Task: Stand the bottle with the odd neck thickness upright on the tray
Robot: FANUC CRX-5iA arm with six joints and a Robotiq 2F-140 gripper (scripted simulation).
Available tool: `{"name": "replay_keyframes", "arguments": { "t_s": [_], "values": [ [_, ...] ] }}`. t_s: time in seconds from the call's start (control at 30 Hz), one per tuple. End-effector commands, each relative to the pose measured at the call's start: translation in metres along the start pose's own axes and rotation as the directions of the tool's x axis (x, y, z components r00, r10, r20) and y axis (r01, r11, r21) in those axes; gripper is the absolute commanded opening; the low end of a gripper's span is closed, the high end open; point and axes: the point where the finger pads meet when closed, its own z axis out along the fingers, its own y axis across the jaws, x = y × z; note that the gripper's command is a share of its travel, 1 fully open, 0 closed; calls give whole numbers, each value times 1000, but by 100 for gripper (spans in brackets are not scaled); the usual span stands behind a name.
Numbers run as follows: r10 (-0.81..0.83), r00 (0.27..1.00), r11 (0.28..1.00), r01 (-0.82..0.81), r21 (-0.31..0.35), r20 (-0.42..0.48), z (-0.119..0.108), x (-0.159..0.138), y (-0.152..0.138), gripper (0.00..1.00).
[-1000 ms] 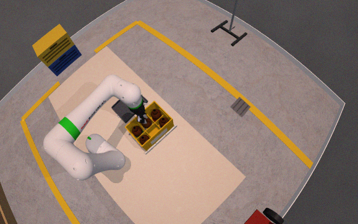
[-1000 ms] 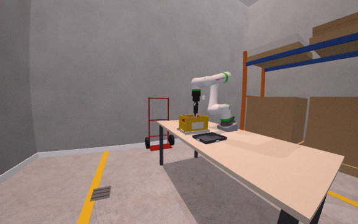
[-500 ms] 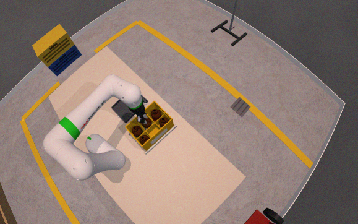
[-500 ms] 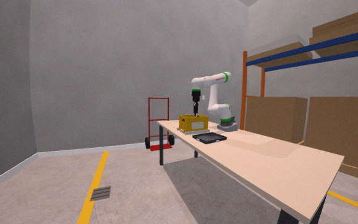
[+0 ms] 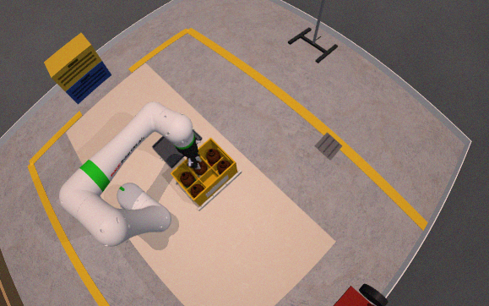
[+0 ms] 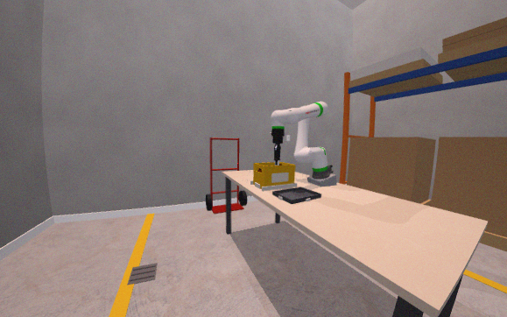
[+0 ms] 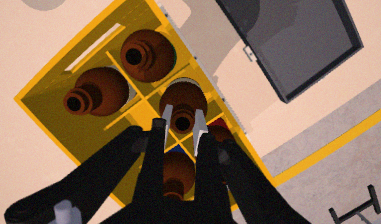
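Note:
A yellow crate (image 7: 126, 95) holds several brown bottles; it also shows in the overhead view (image 5: 204, 171) and the side view (image 6: 274, 173). My gripper (image 7: 182, 117) is shut on the neck of one brown bottle (image 7: 183, 107) standing in a cell on the crate's tray side. In the overhead view the gripper (image 5: 193, 161) reaches down into the crate. Two other bottles (image 7: 146, 54) (image 7: 95, 93) stand in the far cells, and another (image 7: 177, 174) is partly hidden behind my fingers. The dark tray (image 7: 291, 42) lies on the table beside the crate, empty.
The tray also shows in the side view (image 6: 297, 194), in front of the crate. The robot base (image 6: 320, 175) stands behind the crate. A red hand truck (image 6: 225, 175) stands off the table's far end. Yellow floor tape (image 5: 311, 118) runs around the cell.

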Motion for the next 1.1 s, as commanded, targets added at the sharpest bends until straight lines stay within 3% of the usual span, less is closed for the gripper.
{"name": "replay_keyframes", "arguments": {
  "t_s": [0.0,0.7,0.73,1.07],
  "values": [
    [0,1000,1000,0,-1,1,0,0,0,10],
    [0,1000,1000,0,-1,1,0,0,0,10],
    [0,1000,1000,0,-1,1,0,0,0,44],
    [0,1000,1000,0,-1,1,0,0,0,44]
  ]
}}
